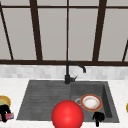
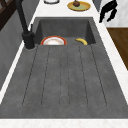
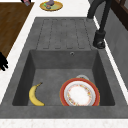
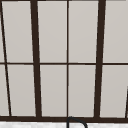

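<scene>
In the basin at the right end of the sink [image 3: 25,75], a plate [image 3: 80,93] lies behind a banana [image 3: 35,96], with the draining board to the basin's left. The faucet [image 1: 71,71] stands behind the sink, before the window [image 4: 67,57]. On the worktop [image 1: 12,86], a dish [image 1: 5,100] sits left of the sink, the left hand [image 1: 4,111] just before it; the right hand [image 1: 98,117] hangs at the basin's front edge, before the plate.
</scene>
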You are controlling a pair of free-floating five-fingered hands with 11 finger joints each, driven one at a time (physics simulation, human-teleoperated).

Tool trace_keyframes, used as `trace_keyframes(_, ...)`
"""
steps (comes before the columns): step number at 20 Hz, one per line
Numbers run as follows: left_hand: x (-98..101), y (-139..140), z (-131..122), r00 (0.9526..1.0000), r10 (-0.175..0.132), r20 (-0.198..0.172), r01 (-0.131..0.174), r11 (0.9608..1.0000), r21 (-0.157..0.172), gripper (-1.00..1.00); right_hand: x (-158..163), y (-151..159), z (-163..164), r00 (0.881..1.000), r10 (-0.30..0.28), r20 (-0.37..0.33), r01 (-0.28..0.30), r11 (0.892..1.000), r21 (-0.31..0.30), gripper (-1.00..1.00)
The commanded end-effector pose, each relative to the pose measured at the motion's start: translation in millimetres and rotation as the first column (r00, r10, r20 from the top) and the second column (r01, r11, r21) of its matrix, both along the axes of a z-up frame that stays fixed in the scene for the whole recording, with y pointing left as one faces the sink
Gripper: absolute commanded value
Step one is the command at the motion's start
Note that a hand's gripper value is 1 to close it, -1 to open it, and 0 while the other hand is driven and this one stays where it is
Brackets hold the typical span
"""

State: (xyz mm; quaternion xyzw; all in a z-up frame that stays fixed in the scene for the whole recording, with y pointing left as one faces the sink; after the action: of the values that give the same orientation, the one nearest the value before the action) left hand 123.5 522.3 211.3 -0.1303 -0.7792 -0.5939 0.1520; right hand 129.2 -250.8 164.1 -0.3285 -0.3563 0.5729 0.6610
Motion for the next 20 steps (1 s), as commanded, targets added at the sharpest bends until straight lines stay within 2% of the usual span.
trace_keyframes(1, 0.0, -23.3, 19.5, 0.9994, -0.022, 0.027, 0.022, 0.9995, 0.022, 1.00, 0.0, 0.0, 0.0, 1.000, 0.000, 0.000, 0.000, 1.000, 0.000, 0.00)
trace_keyframes(3, 0.0, -34.9, 27.8, 0.9993, -0.021, 0.030, 0.020, 0.9993, 0.031, 1.00, 0.0, 0.0, 0.0, 1.000, 0.000, 0.000, 0.000, 1.000, 0.000, 0.00)
trace_keyframes(6, 3.6, -51.6, 38.8, 0.9992, -0.028, 0.029, 0.027, 0.9994, 0.022, 1.00, 0.0, 0.0, 0.0, 1.000, 0.000, 0.000, 0.000, 1.000, 0.000, 0.00)
trace_keyframes(14, 39.2, -91.7, 66.2, 0.9996, -0.013, 0.025, 0.013, 0.9996, 0.024, 1.00, 0.0, 0.0, 0.0, 1.000, 0.000, 0.000, 0.000, 1.000, 0.000, 0.00)
trace_keyframes(17, 48.4, -109.4, 81.1, 0.9998, -0.007, 0.017, 0.006, 0.9996, 0.028, 1.00, 0.0, 0.0, 0.0, 1.000, 0.000, 0.000, 0.000, 1.000, 0.000, 0.00)
trace_keyframes(20, 49.6, -129.7, 95.4, 0.9999, -0.001, 0.012, 0.000, 0.9995, 0.033, 1.00, 0.0, 0.0, 0.0, 1.000, 0.000, 0.000, 0.000, 1.000, 0.000, 0.00)
